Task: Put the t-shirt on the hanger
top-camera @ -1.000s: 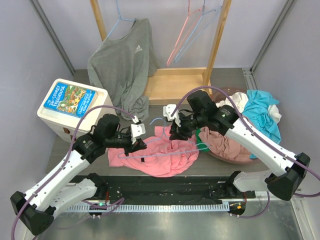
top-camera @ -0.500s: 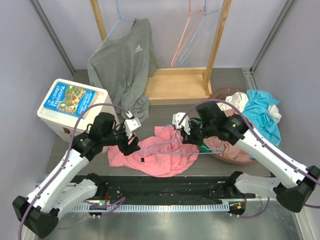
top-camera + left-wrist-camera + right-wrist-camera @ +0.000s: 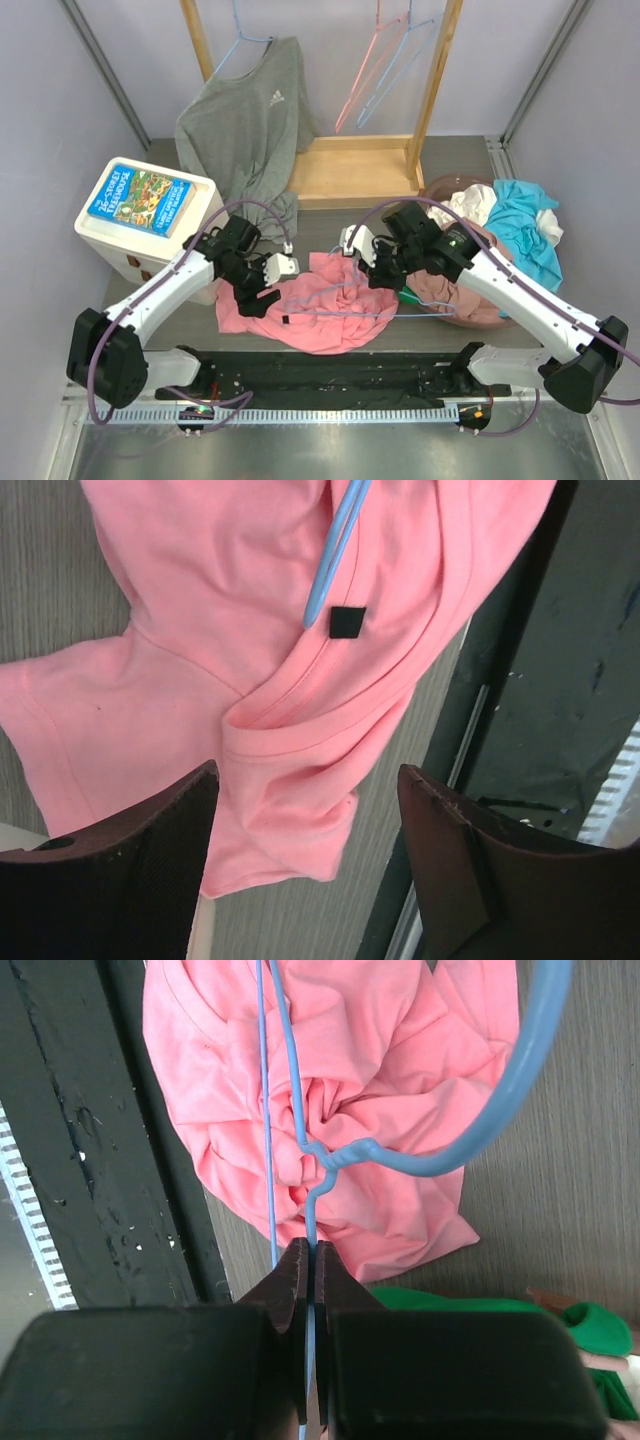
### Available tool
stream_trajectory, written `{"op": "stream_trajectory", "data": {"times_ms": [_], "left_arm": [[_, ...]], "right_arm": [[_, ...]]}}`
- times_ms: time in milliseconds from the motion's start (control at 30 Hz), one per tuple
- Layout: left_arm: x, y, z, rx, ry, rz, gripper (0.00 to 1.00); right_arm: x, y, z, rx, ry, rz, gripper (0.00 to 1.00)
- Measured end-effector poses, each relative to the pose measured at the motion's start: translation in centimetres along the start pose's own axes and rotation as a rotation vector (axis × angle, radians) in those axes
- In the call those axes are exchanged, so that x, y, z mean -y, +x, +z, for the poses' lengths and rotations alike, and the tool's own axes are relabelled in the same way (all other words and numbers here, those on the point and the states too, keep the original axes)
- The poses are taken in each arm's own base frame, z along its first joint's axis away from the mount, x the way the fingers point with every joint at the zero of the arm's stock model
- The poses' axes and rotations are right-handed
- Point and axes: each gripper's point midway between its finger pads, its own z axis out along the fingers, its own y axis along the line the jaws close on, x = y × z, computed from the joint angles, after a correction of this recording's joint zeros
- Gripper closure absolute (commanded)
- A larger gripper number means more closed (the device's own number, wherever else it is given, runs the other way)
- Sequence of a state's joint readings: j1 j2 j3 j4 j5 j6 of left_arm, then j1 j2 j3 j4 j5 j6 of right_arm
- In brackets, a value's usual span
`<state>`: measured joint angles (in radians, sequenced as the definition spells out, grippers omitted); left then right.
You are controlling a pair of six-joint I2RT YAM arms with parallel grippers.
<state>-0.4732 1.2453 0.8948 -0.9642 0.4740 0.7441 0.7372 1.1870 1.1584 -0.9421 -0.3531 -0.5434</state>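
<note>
Centrally, the salmon t-shirt [image 3: 325, 300] is being shown crumpled on the table [image 3: 330, 222], its near edge lying over a black mat [image 3: 330, 375]. The light-blue hanger [image 3: 335, 1155] is being held across the top of it. Its wire is being pinched just below the twisted neck by the right gripper [image 3: 308, 1260], whose jaws are being kept tight together on it, and the hook is curving away past the shirt's edge. The left gripper [image 3: 272, 283] is being held with its jaws wide apart over the shirt's left side, gripping nothing. Through its wrist camera, one blue hanger end is being seen held above the fabric beside a small black tag [image 3: 346, 621]. Behind, a grey top [image 3: 250, 120] is being displayed on a wooden rack [image 3: 345, 170].
</note>
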Motion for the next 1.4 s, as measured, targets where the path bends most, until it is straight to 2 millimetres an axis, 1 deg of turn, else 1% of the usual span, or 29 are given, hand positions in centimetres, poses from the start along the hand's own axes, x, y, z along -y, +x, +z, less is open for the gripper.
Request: {"op": "stream_trajectory", "data": {"times_ms": [67,200,300,433,567,667,733,767,833,867,900,933,1000,1033,1133,1200,1233,1267,1300,1333,1400], "left_arm": [[-0.5,0.7,0.4,-0.034,0.01,0.017,0.34],[-1.6,2.3,1.6,-0.088,0.05,0.014,0.34],[-2.6,3.0,1.9,-0.094,0.048,0.004,0.34],[-3.7,3.4,2.4,-0.089,0.043,0.007,0.34],[-3.9,3.5,3.1,-0.085,0.066,0.022,0.35],[-4.0,3.5,3.5,-0.082,0.075,0.027,0.38],[-4.3,3.4,3.7,-0.079,0.071,0.033,0.47],[-4.3,3.4,3.8,-0.074,0.071,0.039,0.57],[-4.4,3.3,3.9,-0.068,0.074,0.046,0.66],[-4.4,3.2,4.0,-0.064,0.08,0.054,0.74],[-4.3,3.2,4.1,-0.061,0.085,0.054,0.78],[-4.3,3.2,4.1,-0.06,0.088,0.053,0.84],[-4.1,3.2,4.1,-0.053,0.097,0.069,0.9],[-4.0,3.1,4.1,-0.05,0.101,0.073,0.95],[-3.7,3.0,3.9,-0.038,0.107,0.088,1.0],[-3.5,2.8,3.7,-0.031,0.107,0.098,1.0],[-3.4,2.7,3.5,-0.027,0.107,0.102,0.98],[-3.3,2.7,3.4,-0.026,0.106,0.104,0.91],[-3.3,2.7,3.3,-0.026,0.106,0.104,0.79],[-3.2,2.7,3.3,-0.028,0.107,0.103,0.6],[-3.3,2.9,3.2,-0.038,0.101,0.1,0.53]], "right_arm": [[0.0,0.1,0.0,-0.001,0.0,0.013,0.99],[0.2,0.1,0.0,-0.002,-0.004,0.053,0.99],[0.5,0.1,0.2,-0.005,-0.012,0.088,0.99],[0.9,0.0,0.3,-0.003,-0.024,0.138,0.99],[1.1,-0.3,0.3,0.005,-0.038,0.168,0.99],[0.9,-0.6,0.2,0.012,-0.053,0.182,0.99],[0.8,-0.9,0.1,0.019,-0.066,0.185,0.99],[0.7,-1.0,0.1,0.023,-0.073,0.188,0.99],[0.4,-1.3,0.1,0.031,-0.09,0.191,0.99],[0.3,-1.3,0.2,0.031,-0.1,0.194,0.99],[0.1,-1.3,0.2,0.03,-0.111,0.198,0.99],[-0.1,-1.2,0.3,0.026,-0.122,0.204,0.99],[-0.3,-1.1,0.5,0.02,-0.139,0.214,0.99],[-0.4,-1.1,0.6,0.016,-0.148,0.22,0.99],[-0.6,-0.9,1.1,0.002,-0.168,0.24,0.99],[-0.7,-0.7,1.3,-0.007,-0.178,0.25,0.99],[-0.6,-0.7,1.4,-0.011,-0.18,0.253,0.99],[-0.6,-0.7,1.5,-0.012,-0.182,0.255,0.99],[-0.6,-0.7,1.5,-0.013,-0.184,0.257,0.99],[-0.7,-0.7,1.5,-0.012,-0.186,0.257,0.99],[-0.7,-0.7,1.5,-0.011,-0.19,0.258,0.99]]}}
